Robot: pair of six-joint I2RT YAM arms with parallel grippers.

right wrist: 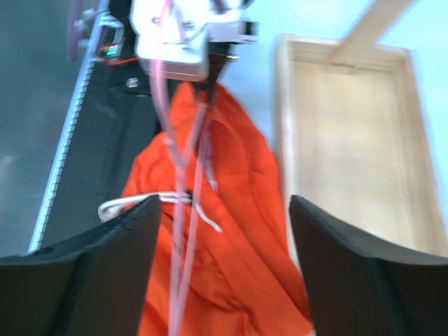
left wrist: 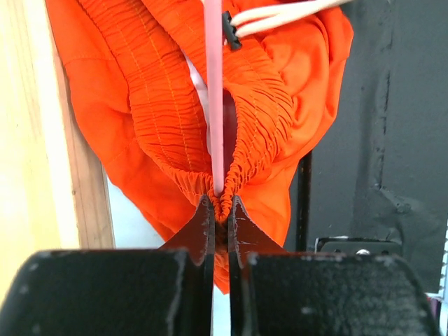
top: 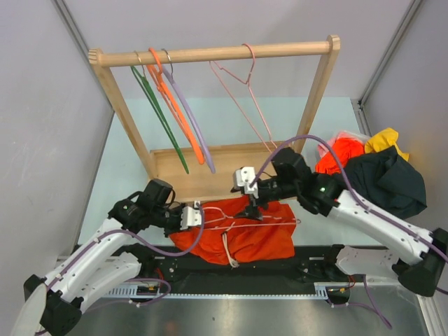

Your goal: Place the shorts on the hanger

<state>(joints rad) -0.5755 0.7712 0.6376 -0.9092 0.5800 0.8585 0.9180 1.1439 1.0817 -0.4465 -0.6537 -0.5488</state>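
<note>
The orange-red shorts (top: 269, 241) lie bunched on the table's near edge, in front of the wooden rack. A thin pale-pink wire hanger (top: 266, 222) lies across them. My left gripper (top: 194, 215) is at their left end. In the left wrist view it (left wrist: 220, 204) is shut on the gathered waistband of the shorts (left wrist: 161, 105), with the hanger wire (left wrist: 214, 91) running straight up from the fingertips. My right gripper (top: 250, 203) hovers over the shorts' upper middle. In its own view it (right wrist: 222, 210) stands open above the shorts (right wrist: 238, 231) and hanger (right wrist: 183, 238). The white drawstring (right wrist: 129, 204) trails toward the near edge.
The wooden rack's rail (top: 210, 52) carries a green hanger (top: 159, 115), an orange one (top: 178, 112), a lilac one (top: 192, 119) and a second pale-pink hanger (top: 245, 91). Its base tray (top: 189, 171) lies behind the shorts. A pile of dark green, yellow and orange clothes (top: 381, 178) sits right.
</note>
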